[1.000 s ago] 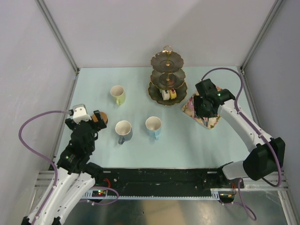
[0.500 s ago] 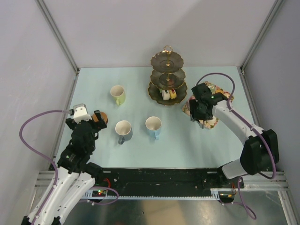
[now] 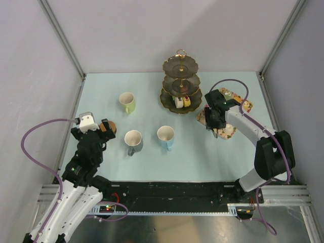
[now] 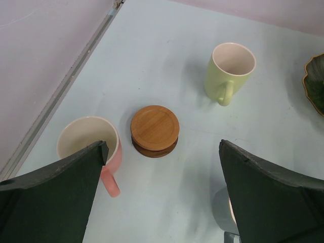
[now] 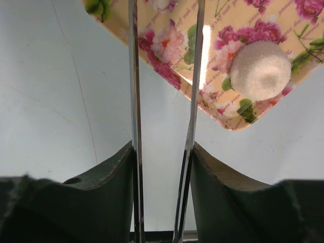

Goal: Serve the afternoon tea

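Note:
My right gripper (image 5: 163, 152) is shut on metal tongs (image 5: 134, 76), one blade against each finger, with nothing between the blades. They hang over the near-left corner of the floral tray (image 3: 227, 132), where a white cake (image 5: 260, 70) sits to the right of the blades. More cakes (image 3: 246, 105) lie at the tray's far end. The three-tier stand (image 3: 180, 83) carries cakes (image 3: 183, 102) on its bottom tier. My left gripper (image 4: 163, 152) is open above a stack of coasters (image 4: 155, 130), between the pink mug (image 4: 91, 147) and the grey mug (image 3: 133, 141).
A yellow-green mug (image 3: 127, 102) stands left of the stand and a blue mug (image 3: 166, 137) near the table's middle. Grey walls with metal posts close in the table on three sides. The right arm's cable (image 3: 228, 83) loops over the tray.
My right gripper has moved left and nearer along the tray to its near-left corner, uncovering the cakes at the far end, and the tongs' blades have come closer together. The left arm is still.

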Available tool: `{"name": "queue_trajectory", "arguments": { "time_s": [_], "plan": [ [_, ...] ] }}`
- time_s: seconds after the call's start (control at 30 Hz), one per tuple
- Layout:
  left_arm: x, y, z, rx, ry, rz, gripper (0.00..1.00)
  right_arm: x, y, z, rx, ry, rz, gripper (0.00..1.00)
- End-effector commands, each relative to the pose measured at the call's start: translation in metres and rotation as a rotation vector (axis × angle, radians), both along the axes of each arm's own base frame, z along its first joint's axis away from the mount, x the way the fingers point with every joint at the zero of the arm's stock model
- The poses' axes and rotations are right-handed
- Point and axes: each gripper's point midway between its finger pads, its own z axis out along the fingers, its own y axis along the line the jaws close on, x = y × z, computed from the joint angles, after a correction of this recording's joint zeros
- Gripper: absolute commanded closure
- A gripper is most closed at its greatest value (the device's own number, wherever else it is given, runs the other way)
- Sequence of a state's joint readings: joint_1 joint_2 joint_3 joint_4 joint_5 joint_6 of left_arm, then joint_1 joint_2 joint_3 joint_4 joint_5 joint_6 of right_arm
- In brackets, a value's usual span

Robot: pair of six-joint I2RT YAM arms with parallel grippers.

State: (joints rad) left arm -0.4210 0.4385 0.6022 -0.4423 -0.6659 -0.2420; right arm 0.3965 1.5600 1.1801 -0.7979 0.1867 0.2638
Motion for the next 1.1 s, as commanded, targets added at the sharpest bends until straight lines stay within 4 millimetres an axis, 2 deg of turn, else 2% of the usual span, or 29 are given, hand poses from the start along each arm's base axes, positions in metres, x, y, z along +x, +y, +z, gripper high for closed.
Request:
{"name": "queue_trajectory", "arguments": {
  "time_s": [0.0, 0.3, 0.53, 0.8, 0.93, 1.07],
  "plan": [
    [0.003, -0.002, 0.005, 0.006, -0.02, -0.01, 0.0, 0.011, -0.007, 0.004, -0.019, -0.04, -0.017, 0.57],
    [0.004, -0.003, 0.003, 0.01, -0.009, -0.014, 0.0, 0.003, -0.029, 0.042, -0.071, -0.143, -0.071, 0.61],
    [0.005, -0.004, 0.002, 0.011, -0.005, -0.015, 0.0, 0.004, -0.044, 0.094, -0.087, -0.271, -0.108, 0.61],
    [0.004, -0.003, 0.002, 0.012, -0.006, -0.014, 0.0, 0.01, -0.041, 0.162, -0.045, -0.422, -0.078, 0.61],
    [0.004, -0.003, 0.004, 0.01, -0.012, -0.014, 0.0, 0.014, -0.031, 0.185, -0.018, -0.469, -0.039, 0.62],
    [0.003, -0.003, 0.005, 0.005, -0.018, -0.017, 0.0, 0.021, -0.016, 0.199, 0.034, -0.496, 0.012, 0.61]
  ]
}}
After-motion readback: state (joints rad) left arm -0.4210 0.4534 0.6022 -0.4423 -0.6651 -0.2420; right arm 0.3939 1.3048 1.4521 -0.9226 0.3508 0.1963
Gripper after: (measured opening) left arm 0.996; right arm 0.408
